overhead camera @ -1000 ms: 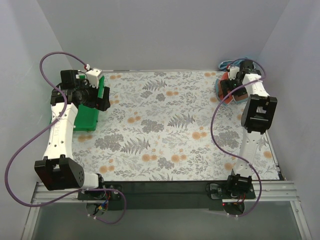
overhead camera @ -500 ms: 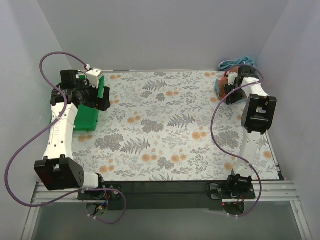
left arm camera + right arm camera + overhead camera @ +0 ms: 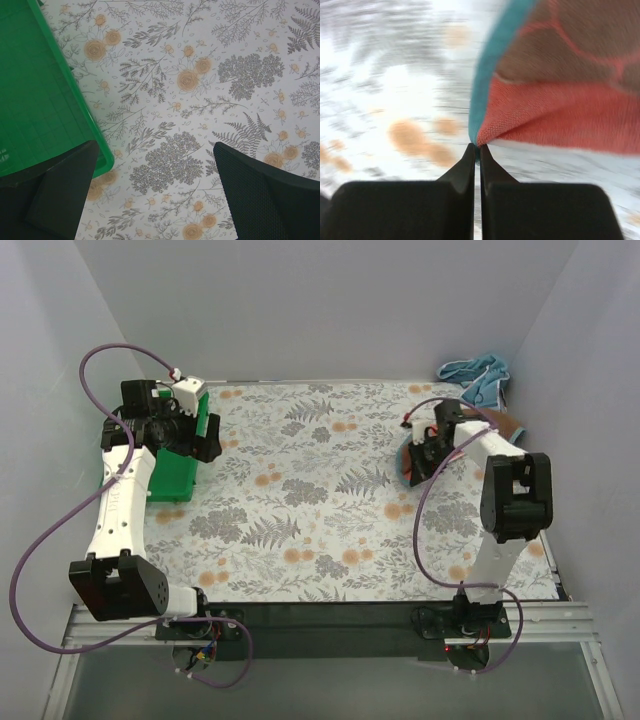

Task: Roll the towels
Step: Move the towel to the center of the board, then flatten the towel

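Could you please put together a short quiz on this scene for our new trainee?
1. In which corner of the table does the light blue towel lie?
2. True or false: the left hand is open and holds nothing.
3. What does the right hand pinch? A: the light blue towel; B: a corner of the rust-red towel; C: nothing.
Key: 1 the far right corner; 2 true; 3 B.
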{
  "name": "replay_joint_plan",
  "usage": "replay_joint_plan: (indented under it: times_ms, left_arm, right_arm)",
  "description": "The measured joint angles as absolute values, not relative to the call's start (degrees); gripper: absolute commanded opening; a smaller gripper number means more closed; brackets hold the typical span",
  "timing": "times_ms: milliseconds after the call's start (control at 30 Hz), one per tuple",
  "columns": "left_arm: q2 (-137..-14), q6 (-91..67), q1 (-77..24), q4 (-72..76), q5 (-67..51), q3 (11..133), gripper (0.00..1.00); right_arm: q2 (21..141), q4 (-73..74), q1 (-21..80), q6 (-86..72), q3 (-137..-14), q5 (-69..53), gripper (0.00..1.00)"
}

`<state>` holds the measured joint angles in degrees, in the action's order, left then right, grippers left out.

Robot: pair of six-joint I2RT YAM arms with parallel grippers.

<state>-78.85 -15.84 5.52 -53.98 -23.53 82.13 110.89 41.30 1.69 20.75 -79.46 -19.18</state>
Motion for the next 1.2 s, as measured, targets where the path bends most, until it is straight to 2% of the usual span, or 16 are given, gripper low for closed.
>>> replay_joint_plan:
  times_ms: [133,200,233,267,300,367,433,567,667,800,967,1200]
  left_arm:
    - [-78.8,-15.4,5.5,-54.0,-24.6,82.1,0.98]
    - [-78.8,-15.4,5.5,-54.0,-25.5,82.1,0.98]
    - [-78.8,-15.4,5.5,-54.0,-26.0,82.1,0.98]
    - [-78.8,-15.4,5.5,-54.0,-26.5,82.1,0.98]
    - [-78.8,-15.4,5.5,-54.0,-27.1,82.1,0.98]
    - [-78.9,-15.4,5.5,-54.0,-28.3,82.1,0.98]
    - [-79.0,-15.4,5.5,-53.7,-30.1,81.8,0.98]
    - [-79.7,-14.7,5.1,-53.2,-33.1,79.8,0.98]
    - [-81.8,-13.8,2.4,-52.7,-34.0,78.6,0.96]
    - [-86.4,-12.9,-5.9,-50.8,-33.6,78.2,0.93]
    - [-94.4,-13.5,-15.9,-46.5,-33.8,78.3,0.89]
    - [-111.0,-17.8,-21.0,-41.7,-33.9,83.9,0.83]
  right_arm:
    - [103.2,41.8,14.7,18.2,-73.9,-26.0,0.01]
    - [101.6,41.2,20.9,16.1,-73.7,-29.5,0.18]
    - [101.3,40.8,23.3,15.4,-74.0,-30.9,0.33]
    - [101.4,40.9,25.1,14.5,-74.8,-32.0,0.65]
    - [101.6,40.8,26.3,13.9,-75.8,-33.0,0.73]
    - [101.8,40.7,26.8,13.7,-77.9,-34.7,0.80]
    - [101.6,40.6,25.4,14.0,-80.0,-35.6,0.80]
    - [99.0,42.1,19.9,17.2,-79.9,-31.9,0.67]
    - [94.3,43.2,15.1,21.0,-75.2,-25.5,0.62]
    - [88.8,45.5,7.9,26.7,-67.7,-16.0,0.61]
    - [89.4,46.5,0.7,31.8,-63.8,-9.3,0.65]
    - [93.1,45.5,0.4,33.5,-62.0,-8.0,0.65]
